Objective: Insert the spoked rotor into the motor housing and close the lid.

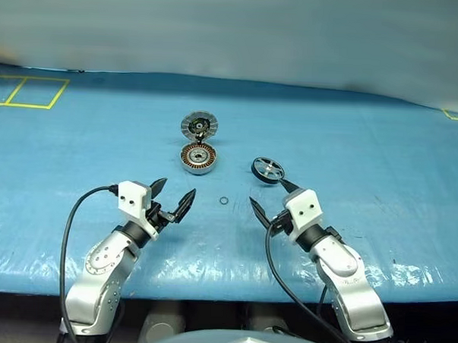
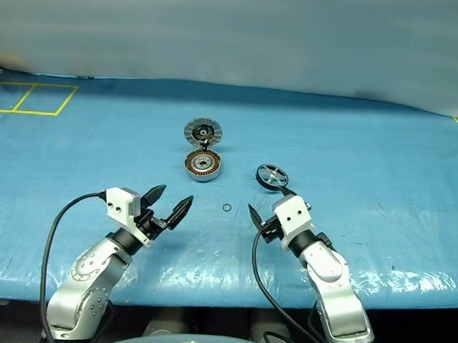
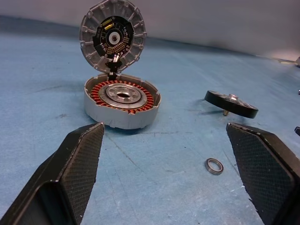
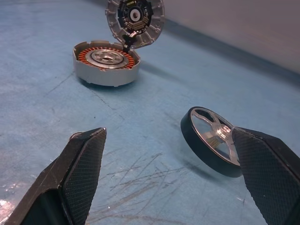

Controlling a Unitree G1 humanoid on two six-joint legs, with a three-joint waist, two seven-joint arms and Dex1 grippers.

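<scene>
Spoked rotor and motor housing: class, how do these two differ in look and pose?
The spoked rotor has a black ring and silver spokes; the motor housing is grey with copper windings. The rotor sits tilted; the housing lies flat. The housing carries an upright lid; the rotor stands alone. Both are round, on the blue table.

A blue mat bears a small ring (yellow tape marks both far corners).
</scene>
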